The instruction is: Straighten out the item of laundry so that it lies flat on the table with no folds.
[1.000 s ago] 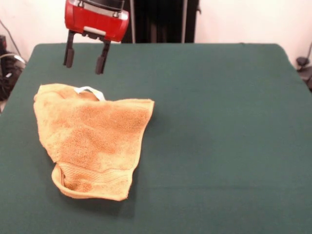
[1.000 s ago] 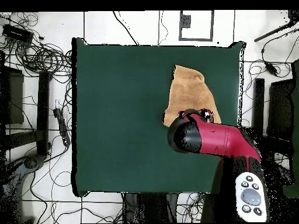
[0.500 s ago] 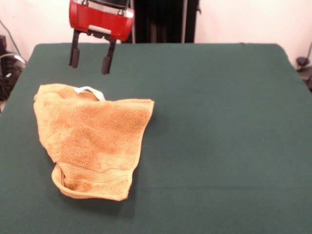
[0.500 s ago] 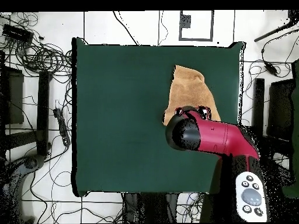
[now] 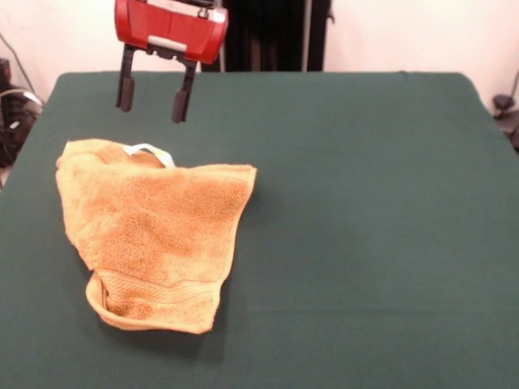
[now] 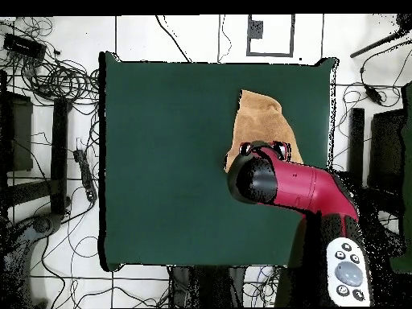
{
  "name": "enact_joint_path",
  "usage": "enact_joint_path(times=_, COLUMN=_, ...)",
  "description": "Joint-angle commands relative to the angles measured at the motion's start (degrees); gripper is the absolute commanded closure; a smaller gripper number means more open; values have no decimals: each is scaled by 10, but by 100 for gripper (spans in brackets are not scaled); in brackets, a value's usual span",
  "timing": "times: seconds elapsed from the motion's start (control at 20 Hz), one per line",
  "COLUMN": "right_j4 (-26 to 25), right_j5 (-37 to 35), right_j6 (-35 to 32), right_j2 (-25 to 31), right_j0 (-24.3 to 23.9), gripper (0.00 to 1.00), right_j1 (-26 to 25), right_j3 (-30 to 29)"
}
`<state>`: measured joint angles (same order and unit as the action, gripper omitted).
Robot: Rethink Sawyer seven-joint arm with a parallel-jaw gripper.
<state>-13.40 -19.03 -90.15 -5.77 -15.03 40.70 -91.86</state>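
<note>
The golden-orange towel (image 5: 154, 231) lies crumpled on the left part of the dark green table (image 5: 365, 203), folded over itself, with a woven border band at its near end and a white tag loop (image 5: 150, 151) at its far edge. My gripper (image 5: 152, 99) hangs open and empty in the air above the table, over the towel's far part. In the overhead view the red arm (image 6: 298, 189) covers the towel's lower part; the towel (image 6: 261, 121) shows above it near the table's right edge (image 6: 331, 105).
Cables and stands lie on the floor around the table (image 6: 48, 80). A black pedestal (image 5: 268, 32) stands behind the table's far edge.
My gripper has shifted slightly to the right and a little higher in the front view. The towel has not moved.
</note>
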Motion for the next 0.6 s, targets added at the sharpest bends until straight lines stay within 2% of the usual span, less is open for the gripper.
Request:
enact_joint_path(times=0.05, right_j4=37, right_j5=-22, right_j6=-91, right_j2=71, right_j0=22, gripper=0, right_j1=-43, right_j3=-14)
enact_joint_path(times=0.6, right_j4=53, right_j5=-27, right_j6=-76, right_j2=100, right_j0=11, gripper=0, right_j1=-44, right_j3=-33)
